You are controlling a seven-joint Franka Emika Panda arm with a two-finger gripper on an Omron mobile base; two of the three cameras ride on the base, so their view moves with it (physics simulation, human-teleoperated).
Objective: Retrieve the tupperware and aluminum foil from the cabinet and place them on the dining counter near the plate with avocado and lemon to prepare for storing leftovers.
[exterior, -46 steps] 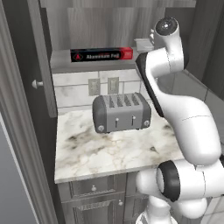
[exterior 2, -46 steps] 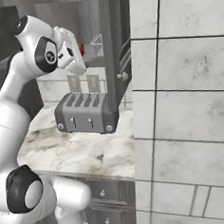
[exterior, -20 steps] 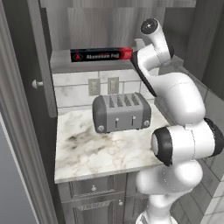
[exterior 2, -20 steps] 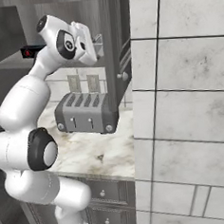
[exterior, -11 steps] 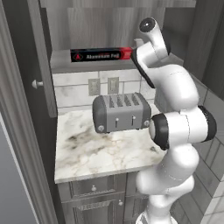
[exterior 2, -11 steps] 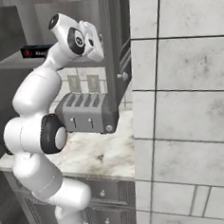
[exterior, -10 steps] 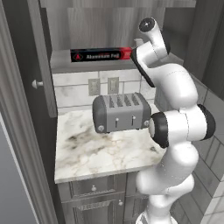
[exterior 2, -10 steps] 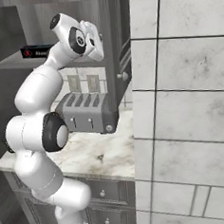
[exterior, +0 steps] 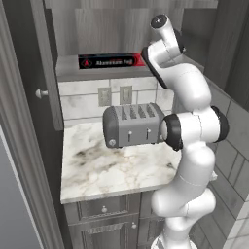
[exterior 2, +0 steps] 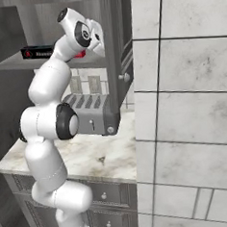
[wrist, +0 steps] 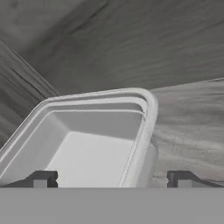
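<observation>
Translucent grey-white plastic: the tupperware (wrist: 94, 135) sits on the shelf inside the cabinet (exterior: 102, 29), open side up and without a lid, seen close from the hand camera with dark wood grain behind and beside it. Looks light and thin-walled, probably a bit springy, with smooth sides that could slip; the rolled rim is the stiffest part and the obvious place to take hold. The near right wall and its rim lie between the two finger tips, so a pinch across that wall, one finger inside and one outside, seems the likely grip. Squeezing too hard might flex the wall, and a one-sided hold may let the box tilt as it lifts. The gripper (wrist: 112, 178) stands spread wide, nothing in it; its finger tips (wrist: 40, 179) flank the rim but I cannot tell whether either one touches the plastic yet. From the base cameras the arm reaches up into the cabinet above the toaster (exterior: 133, 124), the hand (exterior 2: 94, 37) tucked in at the shelf's right end. The foil box (exterior: 112, 61), black with a red right end, lies along the front of the same shelf, to the left of the hand. Marble counter (exterior: 112, 168) below, outlets on the backsplash.
</observation>
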